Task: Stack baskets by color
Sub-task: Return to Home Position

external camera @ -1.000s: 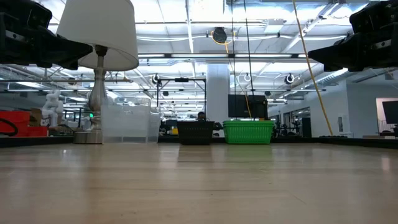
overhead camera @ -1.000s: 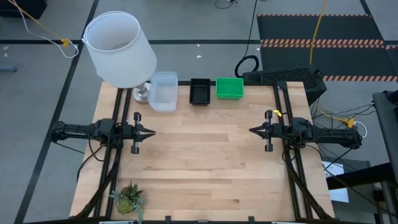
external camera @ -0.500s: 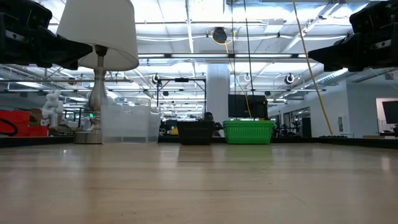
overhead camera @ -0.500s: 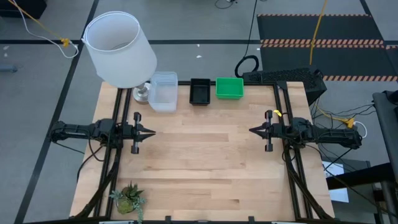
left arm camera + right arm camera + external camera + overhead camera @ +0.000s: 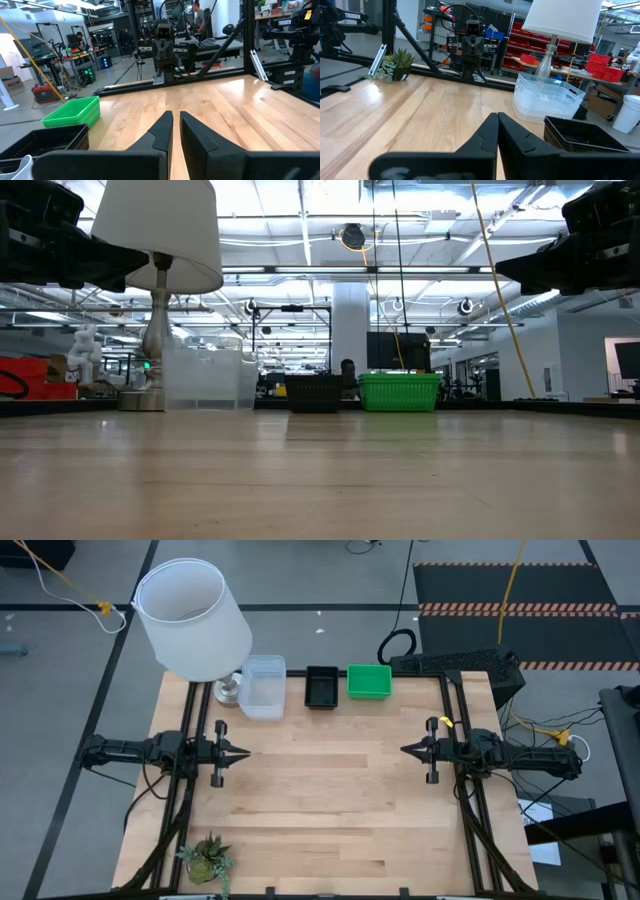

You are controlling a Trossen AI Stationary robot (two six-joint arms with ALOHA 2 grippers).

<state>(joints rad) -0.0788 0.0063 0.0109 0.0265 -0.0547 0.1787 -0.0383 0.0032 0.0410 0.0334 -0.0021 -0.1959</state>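
Observation:
Three stacks of baskets stand in a row on their bases along the table's far edge: clear ones (image 5: 262,687) beside the lamp, black ones (image 5: 321,687) in the middle, green ones (image 5: 369,681) on the right. My left gripper (image 5: 245,752) hovers level over the table's left side. It is shut but for a thin slit and holds nothing (image 5: 176,120). My right gripper (image 5: 404,750) hovers level over the right side, shut and holding nothing (image 5: 497,117). The two point at each other, both well short of the baskets.
A lamp with a big white shade (image 5: 192,618) stands at the far left corner, its base next to the clear baskets. A small potted plant (image 5: 207,860) sits at the near left corner. Bare wood (image 5: 320,790) lies between the two grippers.

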